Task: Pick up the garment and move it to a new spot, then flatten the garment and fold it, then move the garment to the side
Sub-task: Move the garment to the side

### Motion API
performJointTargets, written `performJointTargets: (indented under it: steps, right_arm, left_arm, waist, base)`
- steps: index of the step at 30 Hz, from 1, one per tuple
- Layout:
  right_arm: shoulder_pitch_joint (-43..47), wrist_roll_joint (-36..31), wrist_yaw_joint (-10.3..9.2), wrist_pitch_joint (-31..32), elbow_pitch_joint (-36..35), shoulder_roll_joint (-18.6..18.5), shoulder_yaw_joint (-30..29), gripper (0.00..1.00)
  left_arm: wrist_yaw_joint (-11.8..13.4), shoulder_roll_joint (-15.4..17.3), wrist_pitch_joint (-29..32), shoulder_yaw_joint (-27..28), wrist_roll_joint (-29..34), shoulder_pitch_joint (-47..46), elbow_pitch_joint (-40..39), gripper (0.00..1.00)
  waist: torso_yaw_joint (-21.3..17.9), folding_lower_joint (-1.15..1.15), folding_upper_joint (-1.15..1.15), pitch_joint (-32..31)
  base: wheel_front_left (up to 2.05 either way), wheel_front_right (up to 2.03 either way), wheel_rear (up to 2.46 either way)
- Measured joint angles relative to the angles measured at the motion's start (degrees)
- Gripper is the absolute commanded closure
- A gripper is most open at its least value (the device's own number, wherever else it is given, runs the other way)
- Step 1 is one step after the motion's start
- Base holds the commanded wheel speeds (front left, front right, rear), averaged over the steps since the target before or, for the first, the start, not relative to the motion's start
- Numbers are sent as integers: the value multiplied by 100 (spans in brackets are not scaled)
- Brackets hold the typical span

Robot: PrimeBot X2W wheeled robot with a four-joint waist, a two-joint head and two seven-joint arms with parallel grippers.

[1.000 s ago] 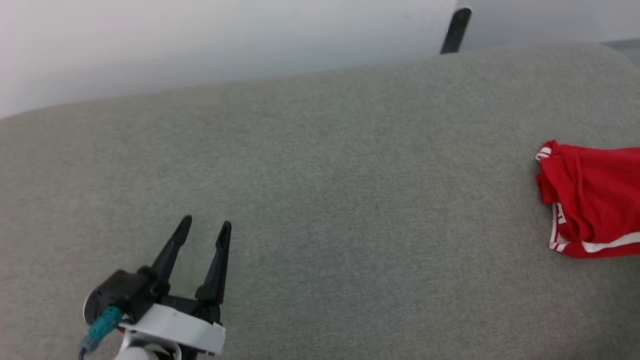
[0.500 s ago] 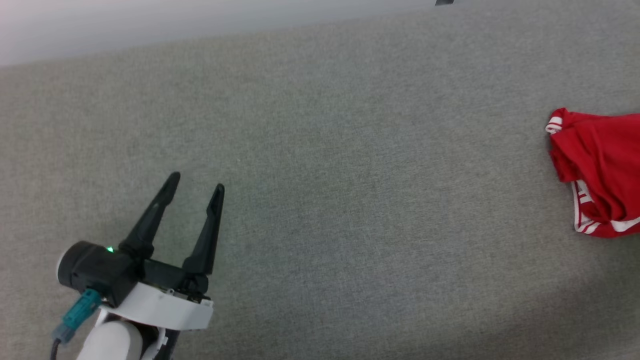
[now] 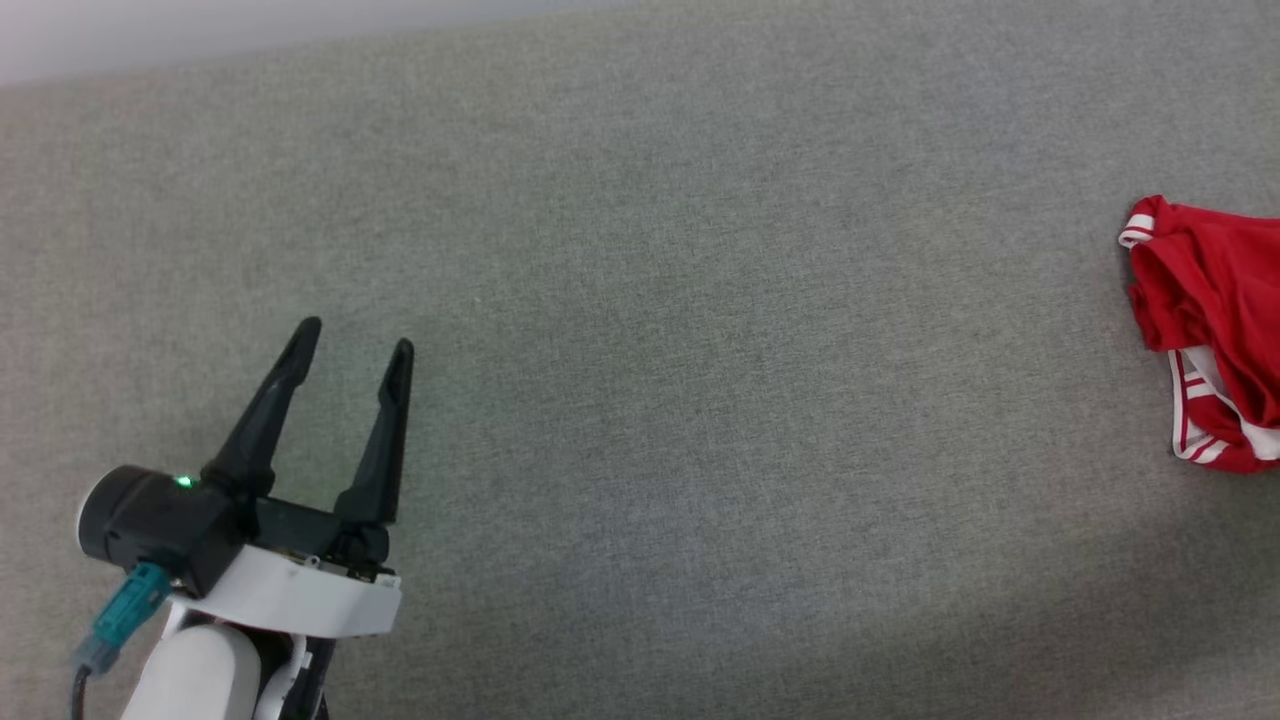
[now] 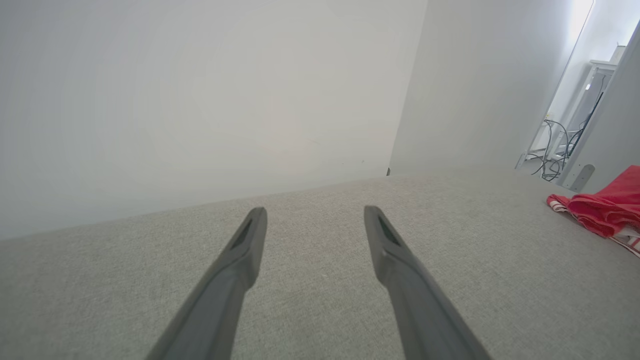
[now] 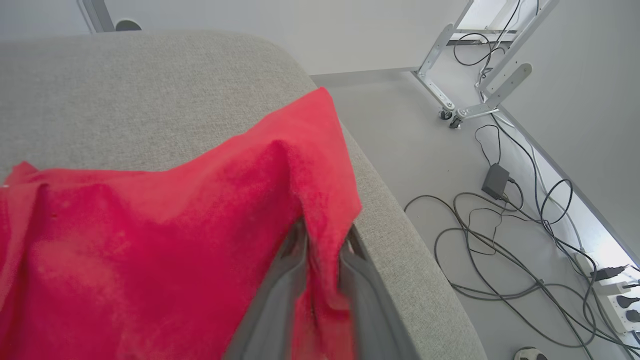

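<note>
The garment (image 3: 1215, 300) is a red shirt with white-and-red striped trim, bunched at the right edge of the head view on the grey cushion (image 3: 700, 350). In the right wrist view the garment (image 5: 150, 240) spreads over the cushion's right end. My right gripper (image 5: 325, 227) has a fold of the red cloth pinched between its narrowly spaced fingers. My left gripper (image 3: 355, 340) hovers open at the lower left, far from the shirt, with nothing in it. The left wrist view looks along the open left gripper (image 4: 315, 212) with the garment (image 4: 605, 210) off to the right.
The cushion's rounded right edge (image 5: 400, 240) drops to a pale floor with loose cables (image 5: 500, 240), a power strip (image 5: 620, 300) and a wheeled metal frame (image 5: 450, 107). A white wall (image 4: 200, 100) stands behind the cushion.
The head camera has tipped down, so the wall has nearly left the picture. Less of the garment shows at the right edge, and its bunch looks narrower. The left gripper stays open.
</note>
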Motion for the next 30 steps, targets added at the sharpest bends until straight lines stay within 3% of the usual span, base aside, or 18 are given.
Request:
performJointTargets:
  steps: [8, 16, 21, 30]
  right_arm:
    - [-87, -342, 0, -270, 10, 88, 100, 0]
    - [271, -408, 0, -411, -407, 836, 981, 0]
    - [654, -60, 0, -433, -847, 1372, 1570, 0]
    - [1476, 689, 0, -536, -1863, 1640, 2252, 0]
  left_arm:
    - [0, -222, -1, 157, 43, 27, 269, 0]
    - [7, -516, 0, 424, 107, 439, 628, 0]
    - [11, -630, 0, 770, 78, 809, 793, 0]
    - [24, -750, 0, 1327, 34, 1282, 1105, 0]
  waist:
    - [6, 0, 0, -278]
    - [114, 0, 0, -811]
    - [253, 0, 0, -1157]
    - [612, 0, 0, -1629]
  base:
    - [0, 0, 0]
    - [0, 0, 0]
    - [0, 0, 0]
    - [0, 0, 0]
